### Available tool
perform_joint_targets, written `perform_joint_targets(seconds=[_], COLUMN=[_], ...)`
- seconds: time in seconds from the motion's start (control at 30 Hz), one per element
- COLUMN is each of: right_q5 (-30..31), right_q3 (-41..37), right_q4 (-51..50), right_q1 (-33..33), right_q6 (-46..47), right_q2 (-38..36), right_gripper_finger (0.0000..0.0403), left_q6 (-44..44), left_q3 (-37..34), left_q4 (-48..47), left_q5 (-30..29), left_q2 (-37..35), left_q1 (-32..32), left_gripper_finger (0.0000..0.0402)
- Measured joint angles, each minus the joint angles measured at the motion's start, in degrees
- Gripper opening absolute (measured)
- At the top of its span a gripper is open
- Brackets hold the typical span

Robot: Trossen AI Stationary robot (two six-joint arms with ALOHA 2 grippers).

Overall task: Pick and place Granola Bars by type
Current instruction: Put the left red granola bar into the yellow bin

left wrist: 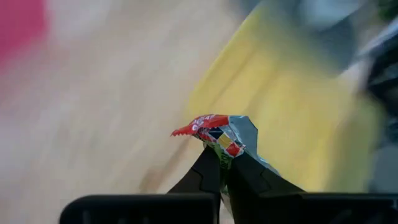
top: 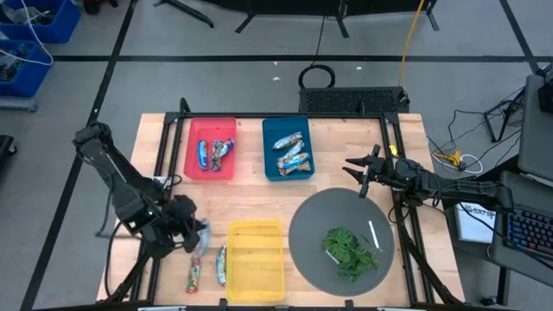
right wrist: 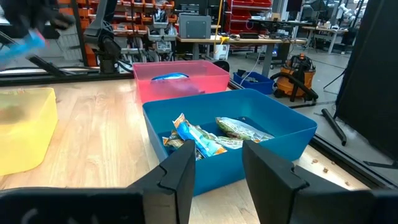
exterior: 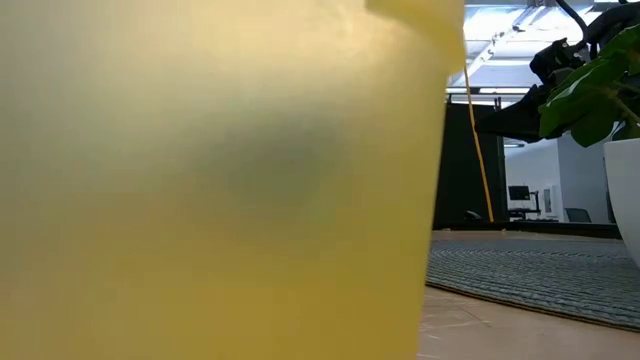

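Note:
My left gripper point(top: 197, 235) is shut on a granola bar point(top: 205, 233) in a silver-and-red wrapper, left of the yellow bin point(top: 256, 259). Two more bars point(top: 193, 275) point(top: 221, 263) lie flat on the wood near the table's near edge. The red bin point(top: 212, 149) holds three bars and the blue bin point(top: 288, 149) holds several tan-and-blue ones point(right wrist: 199, 140). My right gripper point(top: 356, 175) waits open at the grey plate's far right rim, with its fingers point(right wrist: 217, 155) pointing at the blue bin. My left gripper point(left wrist: 225, 155) pinches the bar between its two fingers just behind one crimped end. That red saw-toothed end point(left wrist: 205, 127) sticks out past the fingertips. The rest of the bar is hidden behind the fingers. In the high view it looks lifted off the wood.
A round grey plate point(top: 302, 226) at the near right carries a green leafy bunch point(top: 350, 250) and a thin white stick point(top: 373, 233). The yellow bin's wall point(exterior: 220, 180) fills most of the low view. Bare wood lies between the bins and the plate.

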Motion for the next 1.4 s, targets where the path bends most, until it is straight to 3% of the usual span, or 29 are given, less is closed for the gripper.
perform_joint_targets(seconds=[0.1, 0.23, 0.5, 0.67, 0.77, 0.87, 1.13, 1.27, 1.4], right_q5=[0.0, 0.0, 0.0, 0.0, 0.0, 0.0, 0.0, 0.0, 0.0], right_q3=[0.0, 0.0, 0.0, 0.0, 0.0, 0.0, 0.0, 0.0, 0.0], right_q4=[0.0, 0.0, 0.0, 0.0, 0.0, 0.0, 0.0, 0.0, 0.0], right_q1=[0.0, 0.0, 0.0, 0.0, 0.0, 0.0, 0.0, 0.0, 0.0], right_q6=[0.0, 0.0, 0.0, 0.0, 0.0, 0.0, 0.0, 0.0, 0.0], right_q2=[0.0, 0.0, 0.0, 0.0, 0.0, 0.0, 0.0, 0.0, 0.0], right_gripper_finger=[0.0126, 0.0125, 0.0126, 0.0125, 0.0123, 0.0123, 0.0122, 0.0123, 0.0122], left_q6=[16.1, 33.4, 33.4, 33.6, 31.9, 31.2, 41.7, 44.9, 38.8], left_q3=[2.0, 0.8, 0.4, 0.5, 0.5, 0.5, 1.9, 7.6, 17.1], left_q4=[12.5, 34.0, 37.7, 42.6, 41.5, 39.3, 42.3, 32.3, 9.6], left_q5=[-6.2, -0.2, 19.8, 28.0, 30.1, 31.5, 30.2, 29.7, 29.4], left_q2=[-0.1, 2.3, 18.5, 25.3, 27.1, 27.5, 27.2, 26.4, 26.4], left_q1=[3.4, 9.8, 20.7, 23.5, 24.5, 25.2, 26.7, 26.6, 22.7], left_gripper_finger=[0.0011, 0.0011, 0.001, 0.001, 0.0013, 0.0042, 0.0125, 0.0128, 0.0114])
